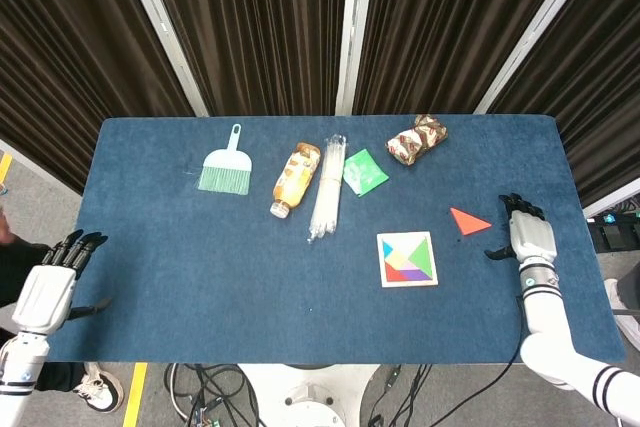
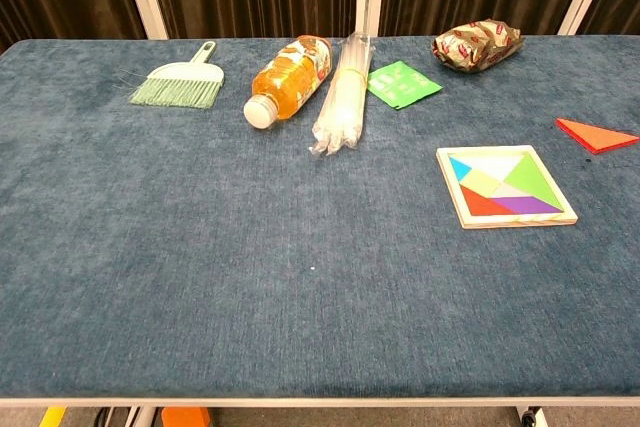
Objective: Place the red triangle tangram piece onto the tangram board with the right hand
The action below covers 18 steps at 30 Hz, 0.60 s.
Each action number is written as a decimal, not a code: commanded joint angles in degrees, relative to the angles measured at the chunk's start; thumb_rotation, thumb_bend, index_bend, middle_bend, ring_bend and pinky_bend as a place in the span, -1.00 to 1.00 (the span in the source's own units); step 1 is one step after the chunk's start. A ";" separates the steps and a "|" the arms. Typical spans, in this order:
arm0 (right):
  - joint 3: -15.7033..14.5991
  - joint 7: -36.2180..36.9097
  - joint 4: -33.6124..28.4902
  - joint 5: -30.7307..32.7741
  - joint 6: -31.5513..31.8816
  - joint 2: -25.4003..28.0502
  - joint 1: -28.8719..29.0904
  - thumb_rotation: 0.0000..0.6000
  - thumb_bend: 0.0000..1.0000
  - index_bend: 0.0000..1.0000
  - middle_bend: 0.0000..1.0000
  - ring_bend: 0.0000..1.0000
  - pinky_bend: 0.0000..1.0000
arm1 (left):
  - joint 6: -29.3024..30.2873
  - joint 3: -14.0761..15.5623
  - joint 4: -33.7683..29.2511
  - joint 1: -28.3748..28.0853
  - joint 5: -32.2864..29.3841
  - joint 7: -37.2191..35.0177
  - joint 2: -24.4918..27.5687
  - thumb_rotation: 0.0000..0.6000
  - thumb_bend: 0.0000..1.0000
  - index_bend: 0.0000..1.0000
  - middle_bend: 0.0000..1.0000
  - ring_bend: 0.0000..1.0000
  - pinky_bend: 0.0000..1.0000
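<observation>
Right hand (image 1: pixel 526 237) over the table (image 1: pixel 150 247), fingers apart, empty, near the red triangle (image 1: pixel 468 221). Triangle flat, beside the tangram board (image 1: pixel 407 259), not touching. Left hand (image 1: pixel 50 287) over the table's left edge, fingers apart, empty.

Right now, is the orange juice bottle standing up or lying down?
Lying down. The orange juice bottle rests on its side on the blue table, white cap toward the table's near edge.

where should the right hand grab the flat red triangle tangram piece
Pinch the flat red triangle tangram piece across its edges from above, probably at the wide end, not the point nearest the right hand. It lies flat on the blue table, leaving no underside.
</observation>
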 commanded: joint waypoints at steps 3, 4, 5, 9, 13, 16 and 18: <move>0.18 -3.37 2.26 3.94 0.25 -2.86 3.40 1.00 -0.93 -0.67 -1.00 -1.00 -1.00 | -0.30 0.00 0.18 0.05 -0.40 -0.31 0.05 1.00 -1.00 -0.71 -0.77 -0.90 -0.66; 0.14 -3.83 2.62 4.45 0.30 -3.28 3.87 1.00 -0.93 -0.64 -1.00 -1.00 -1.00 | -0.55 0.02 0.30 0.01 -0.56 -0.50 0.07 1.00 -1.00 -0.71 -0.77 -0.90 -0.66; 0.11 -4.15 2.88 4.83 0.31 -3.57 4.21 1.00 -0.93 -0.60 -1.00 -1.00 -1.00 | -0.68 0.03 0.37 -0.02 -0.62 -0.62 0.09 1.00 -1.00 -0.71 -0.77 -0.90 -0.66; -0.20 -5.54 3.83 6.38 0.26 -4.55 5.45 1.00 -0.91 -0.49 -1.00 -1.00 -1.00 | -0.78 0.07 0.69 -0.05 -0.61 -1.07 0.05 1.00 -1.00 -0.71 -0.77 -0.90 -0.66; -0.48 -6.52 4.42 7.37 0.43 -5.21 6.33 1.00 -0.88 -0.44 -1.00 -1.00 -1.00 | -0.81 0.07 0.99 -0.03 -0.66 -1.36 0.04 1.00 -1.00 -0.71 -0.77 -0.90 -0.66; -0.63 -7.21 4.67 8.08 0.64 -5.57 6.96 1.00 -0.87 -0.42 -1.00 -1.00 -1.00 | -0.85 0.05 1.17 -0.05 -0.71 -1.65 -0.02 1.00 -1.00 -0.71 -0.77 -0.90 -0.66; -0.69 -7.56 4.80 8.45 0.78 -5.77 7.27 1.00 -0.87 -0.41 -1.00 -1.00 -1.00 | -0.91 0.04 1.33 -0.02 -0.83 -1.89 -0.10 1.00 -1.00 -0.71 -0.77 -0.90 -0.66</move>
